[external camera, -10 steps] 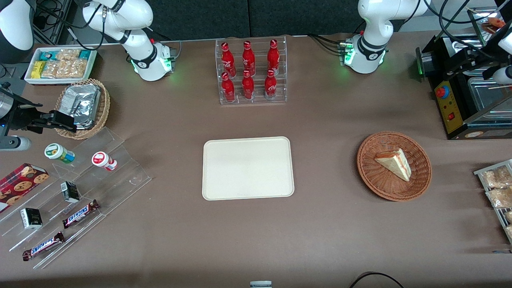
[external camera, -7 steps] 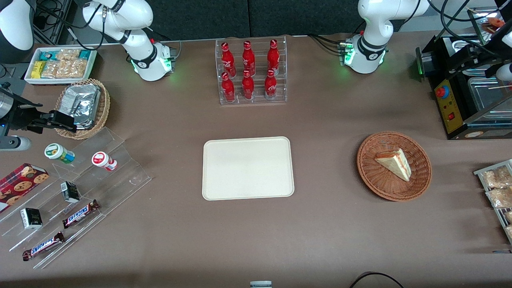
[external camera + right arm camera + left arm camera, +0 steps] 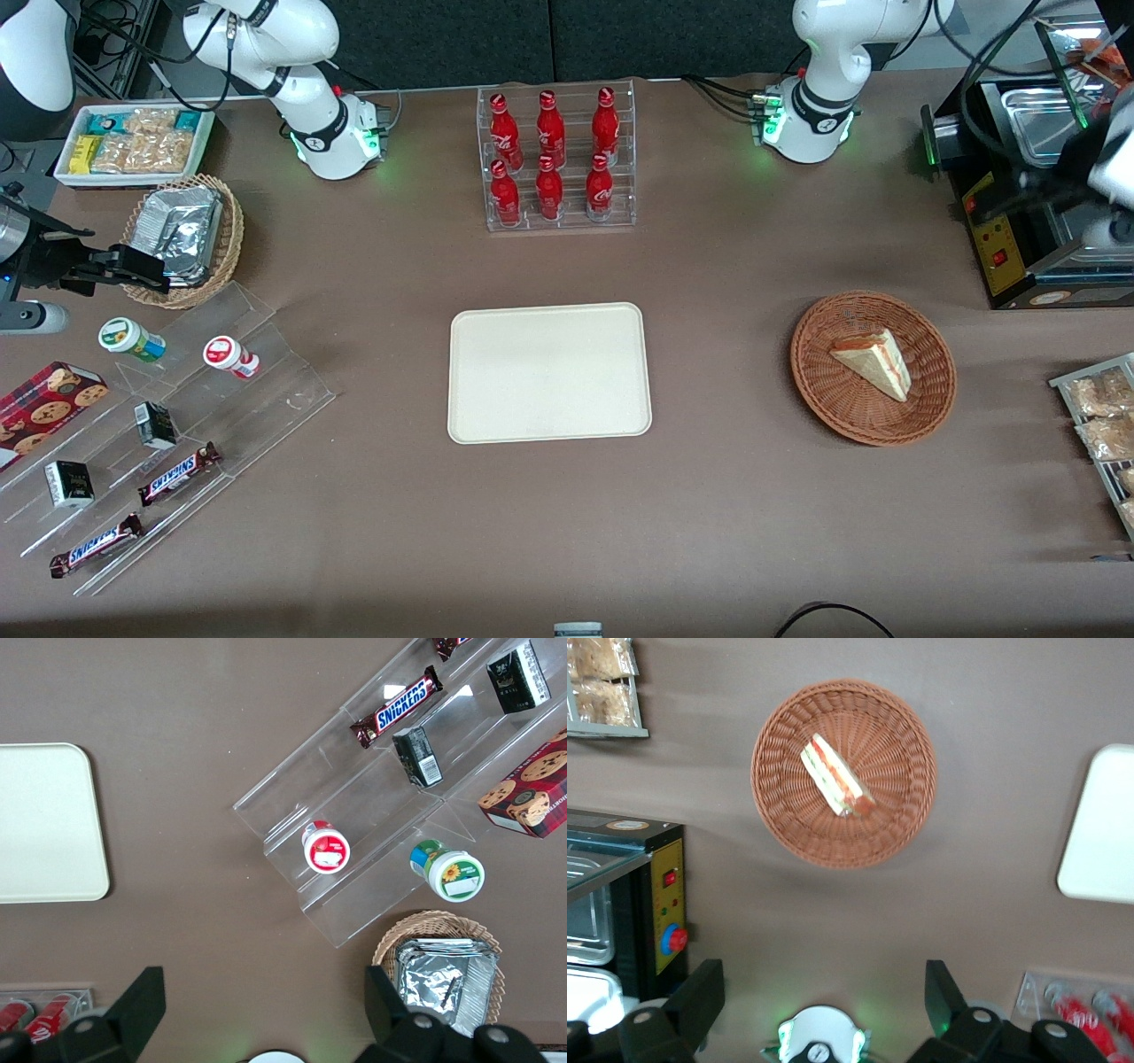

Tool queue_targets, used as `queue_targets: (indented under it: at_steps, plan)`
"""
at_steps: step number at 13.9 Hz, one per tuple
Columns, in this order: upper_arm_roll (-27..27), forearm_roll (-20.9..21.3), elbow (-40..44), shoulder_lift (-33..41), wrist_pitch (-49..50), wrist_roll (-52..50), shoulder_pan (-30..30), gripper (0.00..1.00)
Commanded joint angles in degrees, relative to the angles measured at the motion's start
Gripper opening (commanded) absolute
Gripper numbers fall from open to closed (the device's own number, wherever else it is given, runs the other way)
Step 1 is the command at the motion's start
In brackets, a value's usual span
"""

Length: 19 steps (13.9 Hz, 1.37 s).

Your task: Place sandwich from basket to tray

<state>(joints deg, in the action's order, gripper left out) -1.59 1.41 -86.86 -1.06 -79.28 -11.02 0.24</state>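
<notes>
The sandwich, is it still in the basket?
Yes. The sandwich lies in the basket; the tray is bare, and the open gripper is high above.

Brown table [image 3: 726,496]; dark wall panels [image 3: 567,40] above its upper edge.

1 sandwich [image 3: 873,361], 2 baskets [image 3: 921,390], 1 tray [image 3: 549,372]. 6 red bottles [image 3: 551,155]. 2 Snickers bars [image 3: 177,474], 1 gripper [image 3: 824,992].
</notes>
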Motion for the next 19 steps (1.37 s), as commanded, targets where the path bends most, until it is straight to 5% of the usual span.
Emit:
queue_targets:
  at_steps: [1, 4, 9, 19]
  plan:
    - [-0.17, 2.18, -1.55, -3.41, -4.11, -6.35, -0.15, 1.0]
    - [-0.08, 2.37, -4.01, -7.63, -7.53, -13.21, 0.2, 1.0]
    - [0.01, 1.57, -18.32, -8.26, -28.43, -30.53, 0.29, 1.0]
    - [0.01, 1.31, -40.05, -8.08, -57.55, -41.98, 3.19, 1.0]
